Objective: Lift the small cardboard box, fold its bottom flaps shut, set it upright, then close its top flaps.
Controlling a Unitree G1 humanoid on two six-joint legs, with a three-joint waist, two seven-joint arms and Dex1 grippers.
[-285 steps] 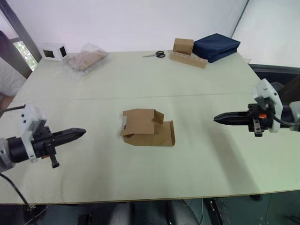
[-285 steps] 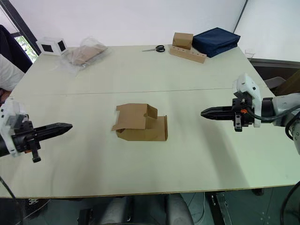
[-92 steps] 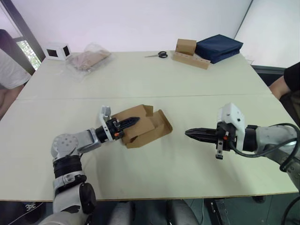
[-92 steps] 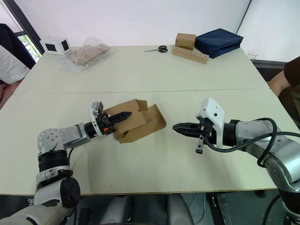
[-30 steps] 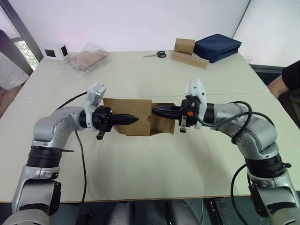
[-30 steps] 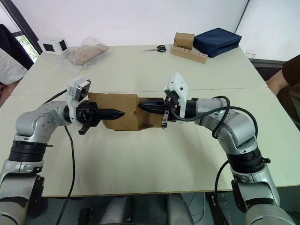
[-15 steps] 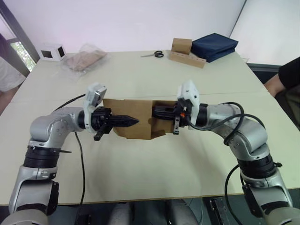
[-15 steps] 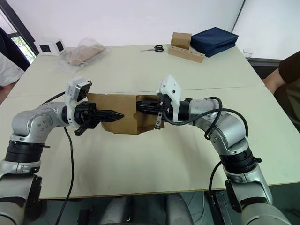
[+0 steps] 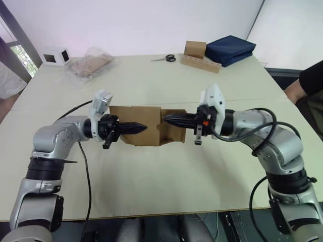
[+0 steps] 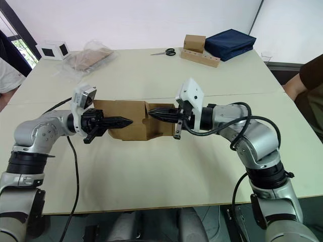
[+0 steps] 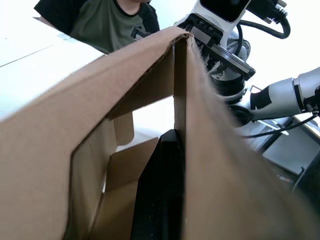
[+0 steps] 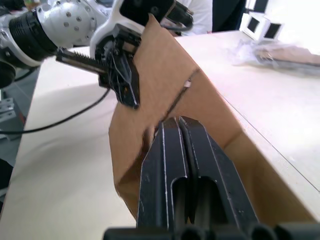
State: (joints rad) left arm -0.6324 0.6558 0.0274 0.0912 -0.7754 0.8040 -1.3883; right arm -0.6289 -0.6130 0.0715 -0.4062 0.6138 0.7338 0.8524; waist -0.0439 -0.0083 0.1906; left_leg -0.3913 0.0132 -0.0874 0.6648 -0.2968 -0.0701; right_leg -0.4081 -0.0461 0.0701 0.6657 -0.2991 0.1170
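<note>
The small cardboard box [image 9: 144, 132] is plain brown and partly flattened, with its flaps loose. It is held by my left gripper alone at mid table. My left gripper [image 9: 143, 128] comes in from the left and is shut on one of the box's walls. In the left wrist view one black finger [image 11: 159, 195] lies against the inside of that wall [image 11: 50, 150]. My right gripper [image 9: 165, 118] is shut, and its tips meet the notch between two panels; in the right wrist view [image 12: 179, 122] they press on the cardboard [image 12: 165, 70]. Whether the box's lower edge touches the table is unclear.
At the far edge of the pale table [image 9: 151, 191] lie scissors [image 9: 166, 58], a brown box on a tan strip [image 9: 198, 49] and a navy bag [image 9: 233, 48]. A white box [image 9: 55, 55] and a plastic bag [image 9: 91, 63] sit far left. People stand at the left [image 9: 7, 75] and right [image 9: 310, 80] edges.
My right wrist has drawn back a little to the right, with its fingertips staying at the box. The left gripper and the box have hardly moved.
</note>
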